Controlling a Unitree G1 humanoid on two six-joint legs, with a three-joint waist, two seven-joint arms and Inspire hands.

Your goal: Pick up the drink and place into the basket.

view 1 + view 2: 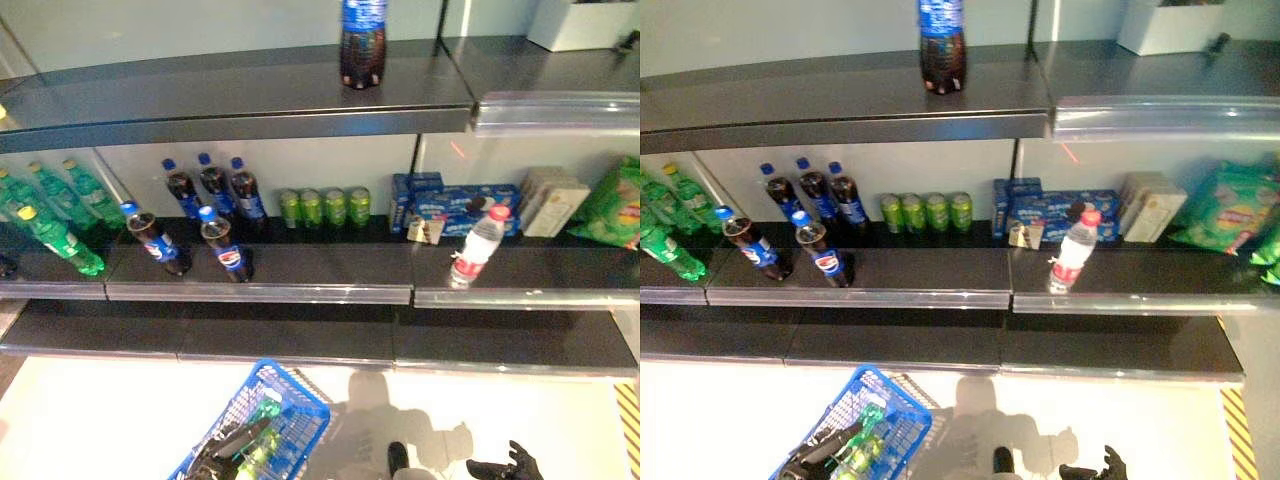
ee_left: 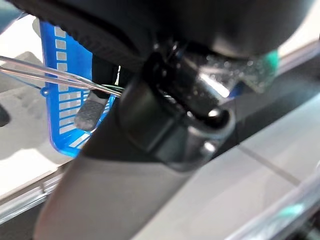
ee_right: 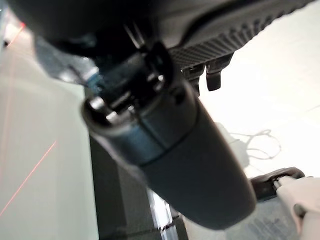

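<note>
Basket (image 1: 290, 395) holds what looks like green bottle (image 1: 262, 412); left hand (image 1: 235, 440) fingers' state unclear, right hand (image 1: 505, 466) fingers loosely spread

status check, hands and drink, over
Left hand at blue basket, grip unclear. Right hand low, empty, fingers relaxed. Green bottle already in basket. Nothing in the way.

Upper shelf (image 1: 200, 100): one cola bottle (image 1: 362, 45) stands near its front edge. Middle shelf (image 1: 300, 265), left end to right end: soda bottles (image 1: 60, 235), cola bottles (image 1: 215, 190), cans (image 1: 325, 207) at the back, biscuit boxes (image 1: 450, 205), a water bottle (image 1: 477, 247) near the front edge, snack bags (image 1: 612, 205). Before the shelves, the basket (image 1: 262, 425) holds a bottle (image 1: 255, 440).
</note>
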